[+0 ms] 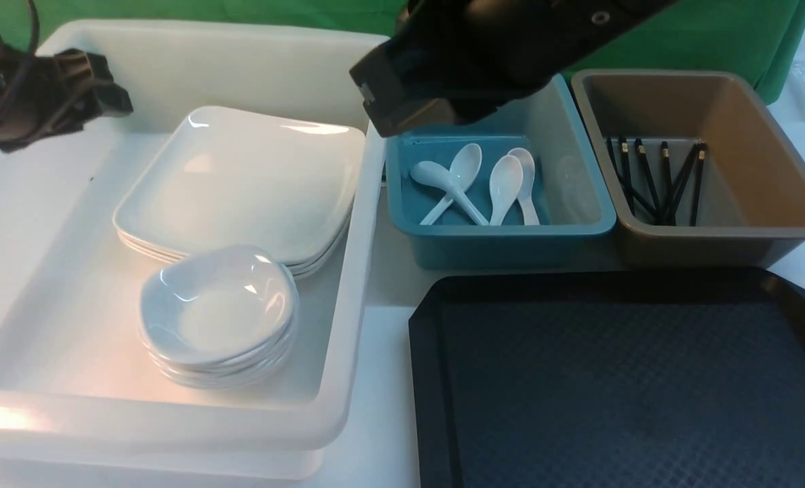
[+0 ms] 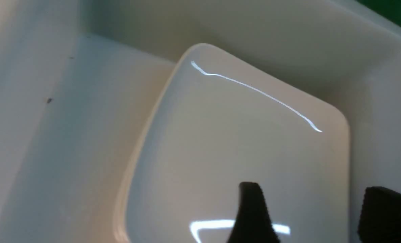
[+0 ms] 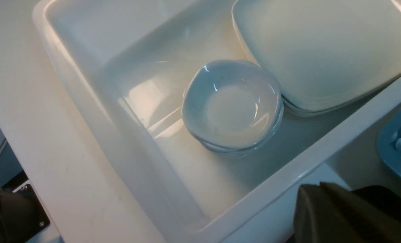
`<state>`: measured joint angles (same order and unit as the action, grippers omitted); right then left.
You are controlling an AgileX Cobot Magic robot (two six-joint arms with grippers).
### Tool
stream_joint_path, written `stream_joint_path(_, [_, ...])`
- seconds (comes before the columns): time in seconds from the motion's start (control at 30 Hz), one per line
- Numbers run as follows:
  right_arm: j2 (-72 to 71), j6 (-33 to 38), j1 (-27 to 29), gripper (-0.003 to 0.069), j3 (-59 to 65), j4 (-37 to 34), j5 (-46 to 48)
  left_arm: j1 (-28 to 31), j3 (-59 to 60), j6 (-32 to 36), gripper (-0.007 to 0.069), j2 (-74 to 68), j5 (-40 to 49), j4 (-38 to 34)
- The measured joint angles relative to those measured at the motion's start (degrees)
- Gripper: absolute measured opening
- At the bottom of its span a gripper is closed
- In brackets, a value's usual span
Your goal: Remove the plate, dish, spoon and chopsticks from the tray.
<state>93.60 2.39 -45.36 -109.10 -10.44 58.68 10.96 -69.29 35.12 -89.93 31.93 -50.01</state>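
The black tray point(image 1: 619, 379) at the front right carries nothing. In the white bin point(image 1: 355, 285) a large white plate point(image 1: 239, 179) tops a stack, with a small white dish point(image 1: 216, 308) on its own stack in front of it. Several white spoons point(image 1: 504, 183) lie in the teal bin. Black chopsticks point(image 1: 666, 179) lie in the brown bin. My left gripper point(image 2: 310, 187) hovers open and empty over the plate point(image 2: 241, 135), at the bin's far left point(image 1: 104, 88). My right gripper point(image 3: 308, 190) is shut on nothing, beside the white bin near the plate point(image 3: 232, 104).
The teal bin point(image 1: 511, 244) and the brown bin point(image 1: 768, 156) stand side by side behind the tray. My right arm point(image 1: 483, 47) reaches across above the teal bin. A strip of white tabletop point(image 1: 382, 379) separates the white bin from the tray. A green backdrop closes the far side.
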Motion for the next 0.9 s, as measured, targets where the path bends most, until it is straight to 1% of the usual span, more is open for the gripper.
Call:
stream_joint_path(0.03, [-0.2,0.0,0.06,0.0026,0.0,0.11,-0.25,-0.06,-0.92,0.82,0.0272,1.68,4.36,0.05])
stream_joint_path(0.1, [-0.96,0.0,0.06,0.0026,0.0,0.76,-0.47,-0.65,-1.99,2.14,0.0128,3.9,9.37,0.11])
stream_joint_path(0.13, [-1.15,0.0,0.06,0.0026,0.0,1.06,-0.47,-1.04,-2.13,2.86,0.0104,4.73,10.85,0.26])
stream_joint_path(0.17, [-2.22,-0.28,0.06,0.0026,0.0,2.48,-0.47,-2.33,-2.37,3.72,0.0057,6.15,13.01,1.18])
stream_joint_path(0.2, [-2.83,-0.64,0.06,0.0026,0.06,3.27,-0.47,-3.19,-2.38,3.9,0.0037,7.41,14.51,1.78])
stream_joint_path(0.23, [-4.01,-1.7,0.06,0.0026,0.18,4.87,-0.66,-5.41,-2.38,3.79,0.002,9.36,16.28,3.28])
stream_joint_path(0.27, [-5.7,-2.96,0.06,0.0026,0.53,7.04,-1.57,-8.19,-2.38,3.41,0.0011,10.98,17.13,4.76])
stream_joint_path(0.3, [-6.01,-3.2,0.06,0.0026,0.63,7.4,-1.77,-8.19,-2.38,3.43,0.001,11.31,17.23,5.01])
stream_joint_path(0.33, [-9.91,-5.79,0.1,0.0026,2.45,11.1,-5.01,-13.62,-1.85,2.75,0.0004,14.38,17.6,7.02])
stream_joint_path(0.37, [-11.21,-6.73,0.1,0.0026,3.27,12.25,-6.3,-15.94,-1.53,2.57,0.0003,16.09,17.77,7.82])
stream_joint_path(0.4, [-12.11,-7.0,0.1,0.0026,3.91,13.01,-7.29,-16.55,-1.44,2.48,0.0003,16.09,17.77,8.01])
stream_joint_path(0.43, [-16.03,-9.82,0.1,0.0026,7.23,15.97,-11.3,-21.16,-0.43,1.73,0.0002,19.22,18.25,9.52])
stream_joint_path(0.5, [-21.25,-13.19,0.1,0.0026,12.35,19.46,-16.76,-26.32,1.15,0.41,0.0001,22.83,18.45,11.41])
stream_joint_path(0.53, [-24.55,-15.27,0.1,0.0026,17.19,22.35,-20.31,-28.84,2.42,-0.68,0.0001,25.16,18.09,12.66])
stream_joint_path(0.6, [-28.6,-16.91,0.12,0.0026,22.47,24.85,-24.49,-31.05,4.06,-2.23,0.0001,28.08,17.23,14.61])
stream_joint_path(0.63, [-32.82,-17.87,0.17,0.0026,27.21,26.52,-28.52,-32.35,5.49,-3.86,0.0001,30.66,16.28,16.24])
stream_joint_path(0.67, [-34.66,-17.99,0.17,0.0026,29.58,27.14,-29.57,-32.58,6.23,-4.18,0.0001,31.98,15.78,16.65])
stream_joint_path(0.7, [-38.39,-18.29,0.17,0.0026,35.16,27.97,-33.34,-32.9,7.78,-5.18,0.0001,35.12,14.77,17.17])
stream_joint_path(0.73, [-39.0,-18.28,0.17,0.0026,35.16,27.97,-33.96,-32.98,8.06,-5.28,0.0001,35.12,14.77,17.25])
stream_joint_path(0.77, [-44.02,-18.35,0.17,0.0026,41.48,28.42,-38.65,-33.15,10.7,-5.78,0.0001,39.35,13.81,17.85])
stream_joint_path(0.9, [-54.96,-17.64,0.17,0.0026,54.67,28.71,-47.83,-33.31,17.52,-6.45,0.0001,48.29,10.22,17.94])
